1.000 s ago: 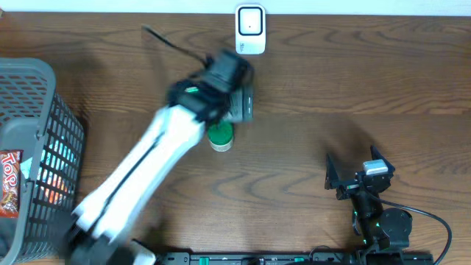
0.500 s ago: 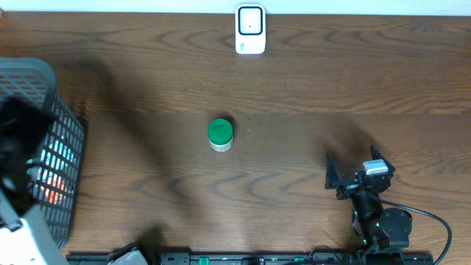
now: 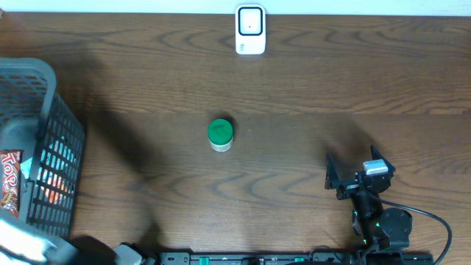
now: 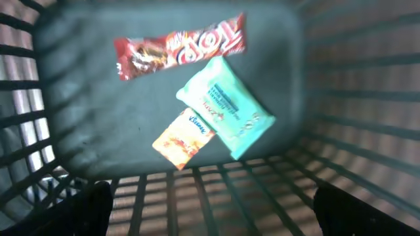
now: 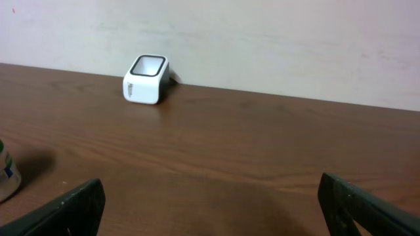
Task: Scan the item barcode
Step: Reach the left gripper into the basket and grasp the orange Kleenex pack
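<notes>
The white barcode scanner stands at the table's far edge; the right wrist view shows the scanner against the wall. A green-lidded jar stands upright at mid-table, alone, and only the jar's edge shows in the right wrist view. My left gripper hangs open over the grey basket. Below it lie a red candy bar, a teal wipes pack and an orange tissue packet. My right gripper rests open and empty at the front right, also seen as the right gripper.
The basket fills the table's left side, its wire walls rising on every side of the left gripper. The left arm shows only as a white blur in the front left corner. A black cable runs from the right arm's base.
The left arm has swung away from the green-lidded jar at mid-table, back to the left and over the basket. The jar stays standing where it was. The right arm has not moved.
</notes>
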`<action>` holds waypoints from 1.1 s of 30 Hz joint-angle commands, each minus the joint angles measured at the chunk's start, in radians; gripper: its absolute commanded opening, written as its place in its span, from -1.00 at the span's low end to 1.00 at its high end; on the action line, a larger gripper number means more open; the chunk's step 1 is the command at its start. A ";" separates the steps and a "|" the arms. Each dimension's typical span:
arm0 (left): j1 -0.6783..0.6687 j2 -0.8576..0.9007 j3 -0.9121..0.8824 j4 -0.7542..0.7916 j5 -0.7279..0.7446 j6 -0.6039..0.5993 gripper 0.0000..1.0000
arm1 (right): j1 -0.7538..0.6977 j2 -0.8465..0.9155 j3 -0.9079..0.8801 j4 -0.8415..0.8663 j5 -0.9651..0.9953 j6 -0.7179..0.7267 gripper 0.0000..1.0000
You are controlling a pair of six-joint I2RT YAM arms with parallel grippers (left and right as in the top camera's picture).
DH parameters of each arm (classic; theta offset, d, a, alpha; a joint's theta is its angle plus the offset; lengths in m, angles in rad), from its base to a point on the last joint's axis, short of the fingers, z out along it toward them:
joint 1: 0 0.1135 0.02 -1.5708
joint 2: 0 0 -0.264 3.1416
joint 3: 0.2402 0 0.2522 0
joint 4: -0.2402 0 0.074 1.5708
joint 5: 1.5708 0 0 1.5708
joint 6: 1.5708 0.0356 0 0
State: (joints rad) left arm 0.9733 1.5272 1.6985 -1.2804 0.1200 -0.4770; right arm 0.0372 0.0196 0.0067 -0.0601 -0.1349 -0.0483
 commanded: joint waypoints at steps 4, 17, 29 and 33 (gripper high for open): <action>0.002 0.253 -0.026 -0.010 0.019 0.189 0.96 | 0.008 0.000 -0.001 -0.004 0.003 -0.009 0.99; -0.117 0.304 -0.241 0.053 -0.056 0.345 0.96 | 0.008 0.000 -0.001 -0.004 0.003 -0.009 0.98; -0.147 0.304 -0.356 0.154 -0.140 0.317 0.96 | 0.008 0.000 -0.001 -0.004 0.003 -0.009 0.99; -0.147 0.304 -0.376 0.153 -0.140 0.303 0.96 | 0.008 0.000 -0.001 -0.004 0.003 -0.009 0.98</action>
State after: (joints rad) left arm 0.8246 1.8400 1.3460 -1.1194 -0.0021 -0.1608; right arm 0.0372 0.0196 0.0067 -0.0597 -0.1349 -0.0483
